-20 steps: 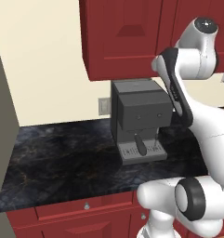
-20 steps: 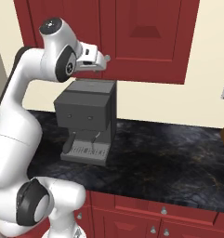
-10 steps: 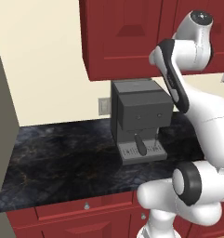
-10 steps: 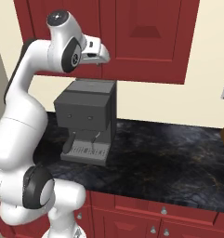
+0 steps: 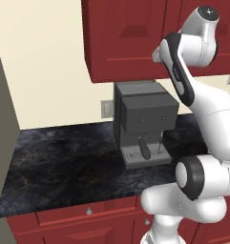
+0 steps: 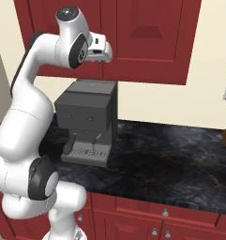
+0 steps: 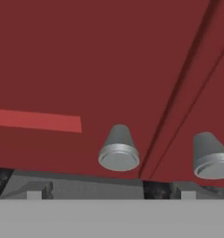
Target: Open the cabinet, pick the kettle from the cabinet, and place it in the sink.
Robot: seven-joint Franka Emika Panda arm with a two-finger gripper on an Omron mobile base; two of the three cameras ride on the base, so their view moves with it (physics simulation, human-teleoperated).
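Up close, 2 silver knobs (image 7: 119, 154) face the cabinet (image 7: 85, 60) doors.

The dark red cabinet (image 6: 147, 37) hangs on the wall above the tabletop, its raised-panel doors shut, two round silver knobs (image 7: 119, 149) sitting either side of the seam low between the doors.

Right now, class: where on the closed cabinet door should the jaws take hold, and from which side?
Grip the left round silver knob beside the door seam, coming straight at the cabinet door face. It sticks out from the door.
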